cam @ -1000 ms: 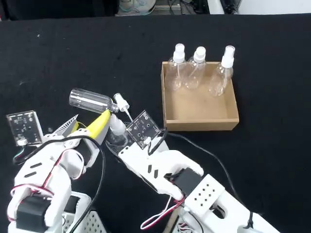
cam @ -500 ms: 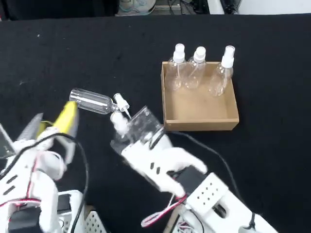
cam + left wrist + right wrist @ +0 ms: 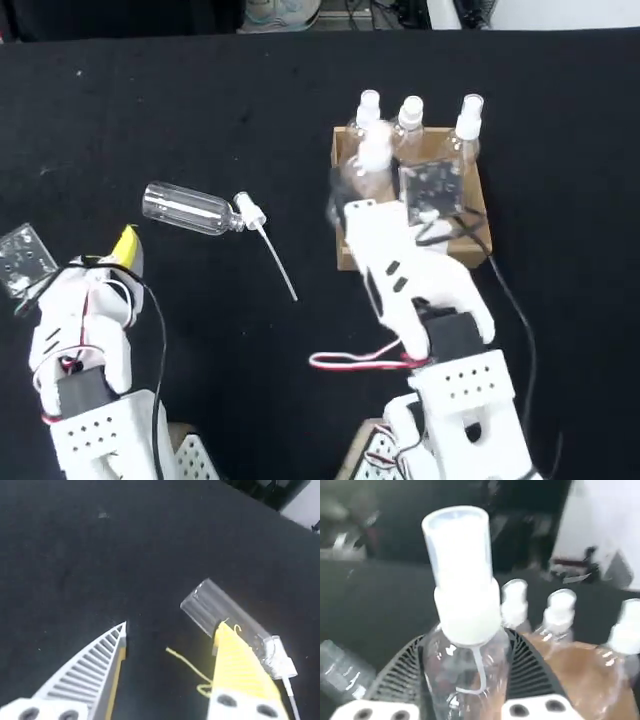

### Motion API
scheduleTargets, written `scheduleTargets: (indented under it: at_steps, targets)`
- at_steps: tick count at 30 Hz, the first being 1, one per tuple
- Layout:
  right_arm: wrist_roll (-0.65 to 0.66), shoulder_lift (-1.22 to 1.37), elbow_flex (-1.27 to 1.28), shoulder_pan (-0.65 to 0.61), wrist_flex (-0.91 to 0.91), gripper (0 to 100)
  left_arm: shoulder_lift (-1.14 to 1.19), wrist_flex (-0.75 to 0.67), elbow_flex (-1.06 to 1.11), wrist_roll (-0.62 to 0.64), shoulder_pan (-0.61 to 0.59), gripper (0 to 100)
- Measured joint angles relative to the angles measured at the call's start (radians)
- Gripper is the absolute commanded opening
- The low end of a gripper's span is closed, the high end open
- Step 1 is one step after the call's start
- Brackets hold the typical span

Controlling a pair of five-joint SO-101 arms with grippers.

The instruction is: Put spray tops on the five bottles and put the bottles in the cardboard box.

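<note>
Swung across from the near-left tabletop [image 3: 150,120], the right arm is now found over the cardboard box [image 3: 480,245], while the left arm has been drawn back to the near-left corner. The box is set right of centre, and three capped bottles [image 3: 410,125] are stood along its far wall (room is thereby left at the front for two more). The right end effector [image 3: 467,662] is clamped around the fourth bottle [image 3: 465,690], which is kept upright with its spray top [image 3: 462,570] fitted, over the box's near-left part, so that it can be lowered straight in; whether the box floor is touched cannot be told. The left end effector [image 3: 172,630] is held spread and empty, pointed toward the fifth bottle [image 3: 188,208], which is laid on its side on the tabletop, well apart from the box. A loose spray top [image 3: 250,212] is lying at its mouth, the dip tube [image 3: 278,265] trailing away outside, so capping it is judged the step left.
</note>
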Motion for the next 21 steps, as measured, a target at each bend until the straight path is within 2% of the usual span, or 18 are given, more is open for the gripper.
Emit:
scheduleTargets:
  at_steps: [5, 10, 21]
  targets:
    - [0.011, 0.002, 0.184, 0.049, -0.276, 1.1, 0.0, -0.054, 0.072, 0.003, 0.0, 27]
    - [0.078, 0.091, 0.21, 0.071, -0.427, 1.1, 0.0, -0.064, 0.078, 0.003, 0.002, 27]
    - [0.087, 0.506, 0.061, 0.092, -0.471, 1.1, 0.0, -0.064, 0.095, 0.003, 0.002, 27]
